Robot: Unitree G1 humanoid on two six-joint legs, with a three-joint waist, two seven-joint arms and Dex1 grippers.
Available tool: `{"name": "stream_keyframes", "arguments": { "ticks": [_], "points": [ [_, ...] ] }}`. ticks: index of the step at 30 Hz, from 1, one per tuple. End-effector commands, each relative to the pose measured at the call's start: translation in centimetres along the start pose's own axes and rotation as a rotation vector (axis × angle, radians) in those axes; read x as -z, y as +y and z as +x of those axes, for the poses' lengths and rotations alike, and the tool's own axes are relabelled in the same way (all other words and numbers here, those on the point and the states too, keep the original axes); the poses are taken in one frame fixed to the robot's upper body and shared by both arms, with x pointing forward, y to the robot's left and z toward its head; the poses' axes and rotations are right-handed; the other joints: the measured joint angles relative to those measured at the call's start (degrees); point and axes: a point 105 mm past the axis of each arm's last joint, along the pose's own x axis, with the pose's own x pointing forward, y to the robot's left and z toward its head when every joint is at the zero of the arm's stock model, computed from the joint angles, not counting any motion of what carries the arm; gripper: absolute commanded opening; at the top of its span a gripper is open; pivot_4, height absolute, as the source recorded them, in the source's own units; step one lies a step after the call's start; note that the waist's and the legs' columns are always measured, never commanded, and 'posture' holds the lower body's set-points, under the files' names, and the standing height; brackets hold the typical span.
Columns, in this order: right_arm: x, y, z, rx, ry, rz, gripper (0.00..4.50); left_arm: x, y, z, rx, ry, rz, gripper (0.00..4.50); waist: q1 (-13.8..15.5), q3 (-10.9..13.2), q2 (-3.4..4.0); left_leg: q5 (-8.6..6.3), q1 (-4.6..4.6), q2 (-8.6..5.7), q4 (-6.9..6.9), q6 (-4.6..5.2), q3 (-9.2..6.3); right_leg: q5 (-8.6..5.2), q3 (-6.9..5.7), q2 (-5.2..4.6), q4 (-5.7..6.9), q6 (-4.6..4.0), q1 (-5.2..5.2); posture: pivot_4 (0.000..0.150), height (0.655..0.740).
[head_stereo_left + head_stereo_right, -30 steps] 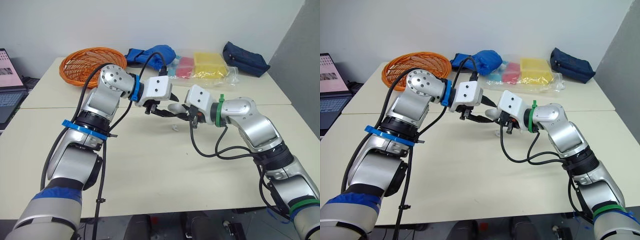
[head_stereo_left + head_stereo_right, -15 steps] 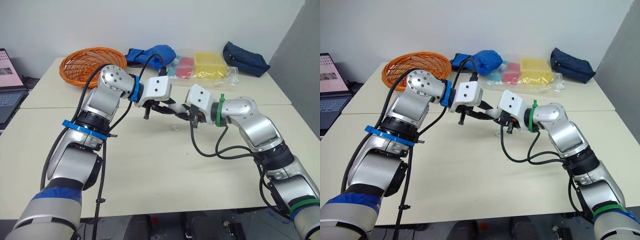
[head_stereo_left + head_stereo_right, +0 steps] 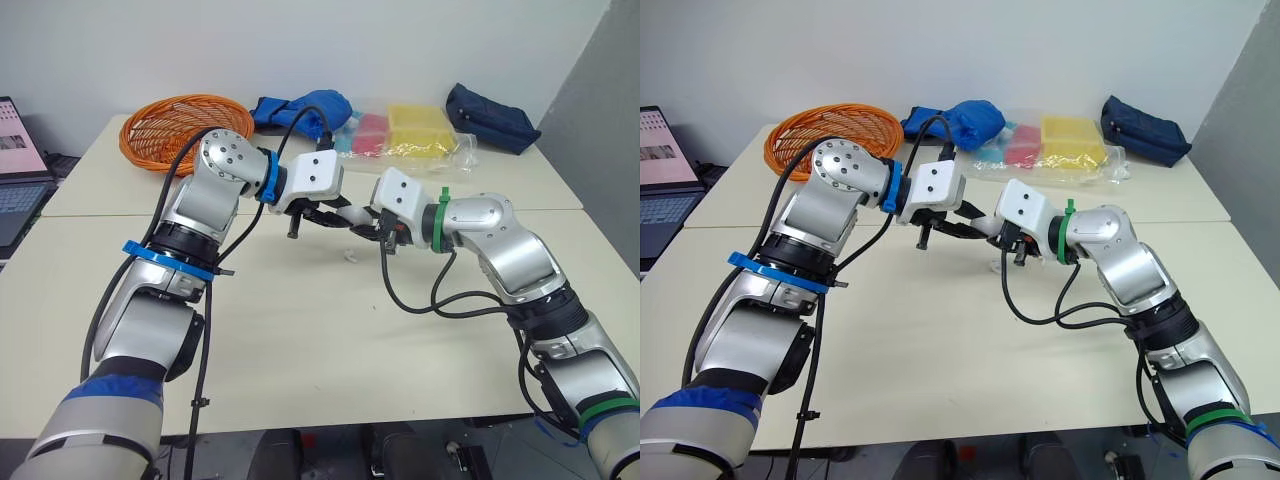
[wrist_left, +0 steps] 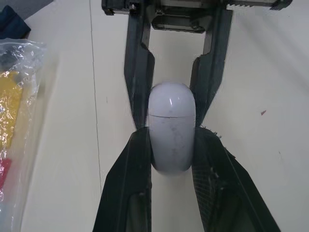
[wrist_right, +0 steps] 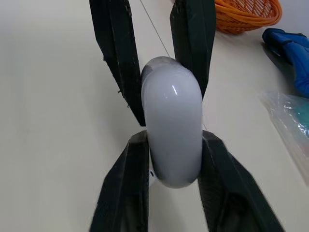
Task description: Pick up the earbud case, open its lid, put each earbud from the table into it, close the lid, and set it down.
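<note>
Bench (image 3: 300, 340) surface, pale and bare in the middle, is carrying an orange basket (image 3: 180, 128) at 11 o'clock, a clear bag (image 3: 405, 130) of yellow and pink items at 12 and a dark blue pouch (image 3: 490, 118) at 1, all well apart from the work. Over the middle, the left gripper (image 3: 322, 217) is reaching in from 9 o'clock and the right gripper (image 3: 368, 228) from 3, meeting tip to tip. Between them the earbud case (image 4: 171, 128) is hanging clear of the bench, its long axis running 9 to 3. The left fingers (image 4: 128, 188) are pinching the body end from both sides. The right fingers (image 5: 123, 193) are resting on the flanks of the domed end past the seam, likely the lid. This is probably a handover, with the left taking the case while the right is letting go. A small white earbud (image 3: 350, 256) is lying on the bench just below, at 6 o'clock.
</note>
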Motion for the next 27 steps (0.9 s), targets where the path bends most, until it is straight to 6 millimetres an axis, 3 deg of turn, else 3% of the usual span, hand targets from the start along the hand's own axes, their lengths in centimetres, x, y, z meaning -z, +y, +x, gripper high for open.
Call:
{"name": "stream_keyframes", "arguments": {
  "ticks": [1,5,6,10,13,27],
  "points": [
    [-2.0,-0.8,-1.1,0.025,-0.065,-0.034,2.85,-0.8,0.2,-0.8,-0.029,-0.051,-0.019,0.75,-0.1,0.0,0.0,0.0,0.0,0.0,0.0,0.0,0.0,0.0,0.0,0.0,0.0,0.0,0.0,0.15,0.74],
    [-3.5,-0.1,-3.1,-0.025,-0.163,0.089,4.29,0.6,0.1,-1.0,-0.077,-0.144,-0.277,0.75,0.0,0.0,0.0,0.0,0.0,0.02,-0.01,0.0,-0.03,0.0,-0.02,0.01,0.01,0.0,-0.01,0.15,0.74],
    [-3.9,0.0,-3.5,-0.024,-0.182,0.103,4.45,0.9,-0.3,-1.1,-0.069,-0.153,-0.314,0.75,0.0,0.0,0.0,0.0,0.0,0.02,0.0,0.0,-0.03,0.0,-0.02,0.01,0.01,0.0,-0.01,0.15,0.74],
    [-4.0,-0.1,-5.5,0.019,-0.223,0.132,4.45,1.6,-1.9,-1.9,-0.07,-0.284,-0.543,0.75,-0.1,0.0,0.0,0.0,0.01,0.02,0.0,0.0,-0.05,0.0,-0.03,0.0,0.0,0.0,0.03,0.15,0.74],
    [-3.6,0.0,-5.8,0.039,-0.203,0.141,4.45,1.3,-2.6,-2.2,-0.072,-0.356,-0.655,0.75,-0.1,0.0,0.0,0.0,0.0,0.02,0.03,0.0,-0.07,-0.01,-0.05,-0.02,0.01,0.02,0.04,0.15,0.74],
    [-3.0,-0.5,-4.1,0.066,-0.154,0.143,4.45,-0.1,-4.1,-1.9,-0.046,-0.386,-0.695,0.75,0.0,0.0,0.0,0.0,0.13,0.01,0.05,0.0,-0.06,0.0,-0.02,0.0,0.03,0.08,0.14,0.15,0.74]
  ]
}}
